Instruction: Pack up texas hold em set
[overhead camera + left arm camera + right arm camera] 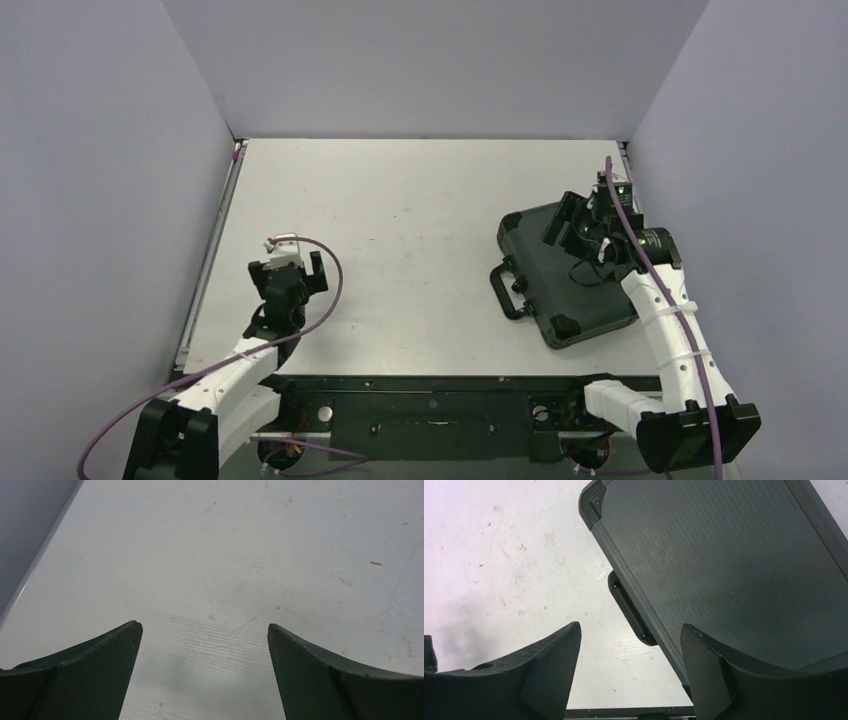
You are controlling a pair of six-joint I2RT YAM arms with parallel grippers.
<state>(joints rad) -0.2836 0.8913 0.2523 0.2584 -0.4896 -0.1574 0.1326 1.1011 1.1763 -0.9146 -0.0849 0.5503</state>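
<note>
Pale scuffed table (pixel 225 540) shows beneath the left gripper (pixel 202 625), its fingers widely parted. Fingers of the right gripper (pixel 629 630) also stand apart, gripping nothing, with the closed black case (pixel 734 565) beneath them, its edge crossing their gap.

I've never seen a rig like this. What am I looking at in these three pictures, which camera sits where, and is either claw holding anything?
This is a robot with two arms bolted at the near edge of a white table. The wide picture looks down from above and behind the arms. The other two come from a camera on each wrist, so the dark wedges at the bottom are that arm's own fingers. The left gripper is open over bare table and holds nothing. The right gripper hovers open above a closed black case on the table's right side, its handle facing the middle. It grips nothing either. No chips, cards or dice are in view.
</note>
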